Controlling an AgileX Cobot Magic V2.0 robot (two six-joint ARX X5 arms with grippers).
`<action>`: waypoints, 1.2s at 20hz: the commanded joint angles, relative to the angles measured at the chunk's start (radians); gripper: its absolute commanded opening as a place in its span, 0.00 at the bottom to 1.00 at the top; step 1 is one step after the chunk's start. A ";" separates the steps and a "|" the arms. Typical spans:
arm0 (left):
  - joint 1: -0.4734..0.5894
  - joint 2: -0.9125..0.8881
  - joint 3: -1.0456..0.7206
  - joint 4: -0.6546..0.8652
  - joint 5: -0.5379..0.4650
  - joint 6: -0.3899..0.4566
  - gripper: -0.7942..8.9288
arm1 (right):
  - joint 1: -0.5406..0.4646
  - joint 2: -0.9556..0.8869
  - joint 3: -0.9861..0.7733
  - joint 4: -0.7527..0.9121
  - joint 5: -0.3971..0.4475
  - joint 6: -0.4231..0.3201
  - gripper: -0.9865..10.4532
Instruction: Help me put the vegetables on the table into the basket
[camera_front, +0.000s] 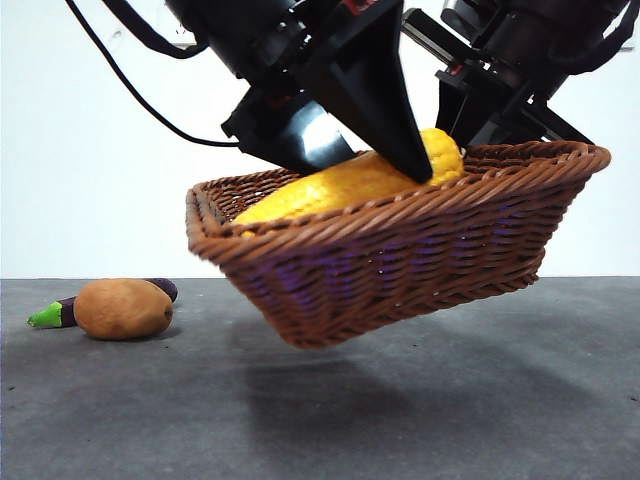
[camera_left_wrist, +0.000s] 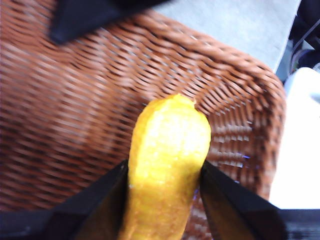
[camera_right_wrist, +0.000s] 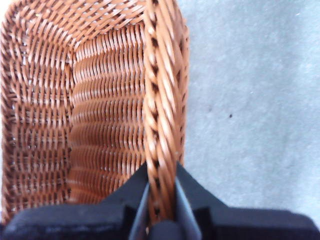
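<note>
Left gripper (camera_left_wrist: 162, 175) pinches the corn cob (camera_left_wrist: 167, 165) near one end, one black jaw on each flank, and holds it over the inside of the basket (camera_front: 400, 265), its far tip pointing toward the woven floor. Right gripper (camera_right_wrist: 161, 187) is pressed onto the braided rim (camera_right_wrist: 160, 110) of the basket, one jaw inside the wall and one outside; in the front view the basket hangs tilted, clear of the table (camera_front: 500, 400), with a shadow beneath it. Relative to the basket, the potato (camera_front: 123, 308) lies on the table well off to the side of its lowered end, and the eggplant (camera_front: 60, 312) lies just behind the potato, only its green tip and a dark end showing.

Handling, as judged: the cob looks rigid, light and bumpy, so a grip across its width should hold without slip. The potato appears smooth and rounded, likely to roll; take it across its short axis. The eggplant is slim and glossy, best taken across the body rather than at the tapered tip. The wicker seems stiff but light; held by one rim only, it may swing or tip as items drop in.
</note>
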 joint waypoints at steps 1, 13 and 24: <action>-0.016 0.011 -0.004 0.007 -0.002 -0.039 0.09 | 0.000 0.003 -0.005 0.019 -0.008 0.006 0.08; -0.015 0.003 0.047 -0.039 0.024 -0.077 0.54 | 0.005 0.003 -0.005 0.013 -0.014 -0.013 0.08; 0.208 -0.067 0.517 -0.693 -0.373 0.301 0.54 | -0.144 -0.026 -0.004 -0.038 -0.081 -0.117 0.08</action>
